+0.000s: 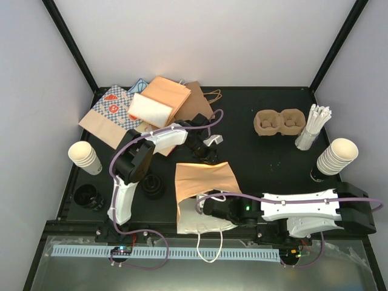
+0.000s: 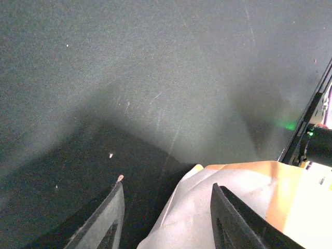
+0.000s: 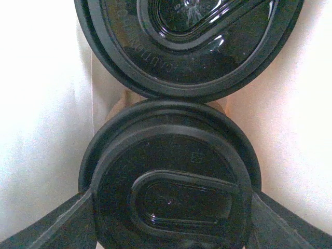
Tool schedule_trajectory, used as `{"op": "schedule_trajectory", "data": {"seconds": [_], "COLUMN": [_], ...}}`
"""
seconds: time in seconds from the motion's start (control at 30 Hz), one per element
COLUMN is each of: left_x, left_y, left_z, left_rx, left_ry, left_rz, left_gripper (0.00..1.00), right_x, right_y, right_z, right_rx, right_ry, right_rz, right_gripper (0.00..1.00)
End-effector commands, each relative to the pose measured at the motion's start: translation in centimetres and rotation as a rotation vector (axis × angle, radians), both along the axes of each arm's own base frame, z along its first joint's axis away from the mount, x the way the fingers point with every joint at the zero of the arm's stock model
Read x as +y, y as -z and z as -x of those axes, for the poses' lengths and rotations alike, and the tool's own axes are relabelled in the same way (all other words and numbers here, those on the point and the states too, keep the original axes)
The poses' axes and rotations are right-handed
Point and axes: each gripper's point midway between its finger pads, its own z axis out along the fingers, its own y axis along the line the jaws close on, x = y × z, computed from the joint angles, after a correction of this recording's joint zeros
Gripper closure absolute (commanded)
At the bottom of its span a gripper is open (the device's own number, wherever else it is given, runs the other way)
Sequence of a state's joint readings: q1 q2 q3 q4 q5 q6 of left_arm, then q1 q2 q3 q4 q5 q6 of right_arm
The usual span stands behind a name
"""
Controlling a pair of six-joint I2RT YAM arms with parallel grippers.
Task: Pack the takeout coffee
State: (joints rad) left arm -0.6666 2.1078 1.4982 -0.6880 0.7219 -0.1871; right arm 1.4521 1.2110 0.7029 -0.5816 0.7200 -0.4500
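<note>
Black table [image 1: 273, 176], white walls all round. The brown paper bag [image 1: 203, 182] stands at centre frame, mouth up. Inside are two black-lidded cups, the near cup [image 3: 171, 192] and the far cup [image 3: 187, 31], with their lids touching. The bag's white walls crowd in on both sides. The right gripper [image 3: 170, 205] is clamped round the near cup. The left gripper [image 2: 167, 189] hangs released by the bag's upper edge, gripping nothing. The pulp carrier [image 1: 279, 122] sits empty, upper right.
</note>
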Motion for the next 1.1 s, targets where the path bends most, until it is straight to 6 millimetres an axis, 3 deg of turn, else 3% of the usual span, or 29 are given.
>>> {"op": "schedule_trajectory", "data": {"seconds": [0.0,0.17,0.4,0.73,0.93,1.07], "left_x": [-1.5,-1.4,-0.1,6.3,10.4,12.4], "left_y": [-4.2,-5.1,-9.3,-17.1,-22.0,-23.7], "left_z": [1.8,1.2,-1.4,-5.1,-5.2,-4.4], "left_rx": [0.022,-0.008,-0.122,-0.332,-0.467,-0.517], "left_ry": [0.046,0.029,-0.056,-0.278,-0.404,-0.449], "left_rz": [0.076,0.074,0.089,0.110,0.113,0.119], "left_gripper": [0.49,0.41,0.33,0.11,0.02,0.01], "right_x": [-0.3,-0.5,-0.2,-0.7,-0.4,-0.3], "right_y": [0.0,0.1,-0.5,-0.7,-1.7,-2.5], "right_z": [0.0,0.6,1.7,0.9,-0.5,-1.9], "right_rx": [0.052,0.097,0.184,0.296,0.361,0.392], "right_ry": [0.043,0.047,0.044,0.114,0.146,0.164], "right_rz": [-0.025,-0.014,-0.038,-0.055,-0.107,-0.125], "right_gripper": [0.53,0.53,0.50,0.50,0.50,0.50]}}
